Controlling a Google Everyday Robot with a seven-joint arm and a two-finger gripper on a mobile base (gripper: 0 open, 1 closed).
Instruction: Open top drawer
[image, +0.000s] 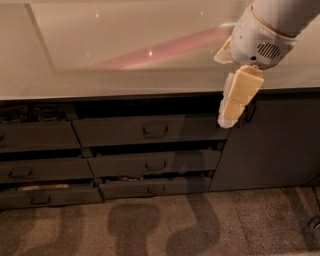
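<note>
The top drawer (150, 131) is the dark grey front in the middle column just under the countertop, with a small rectangular loop handle (155, 130) at its centre. A dark gap shows above its front. My gripper (227, 117), cream-coloured on a white wrist, hangs down from the upper right over the counter's front edge. Its tip is level with the drawer's right end, well to the right of the handle and apart from it. It holds nothing that I can see.
Two shorter drawers (155, 164) (156, 189) sit below the top drawer, stepped slightly outward. More drawers (35, 136) stand to the left. A tall grey door panel (270, 145) with a vertical handle (249, 113) is at the right. The glossy countertop (125, 45) runs above, with carpet (160, 225) below.
</note>
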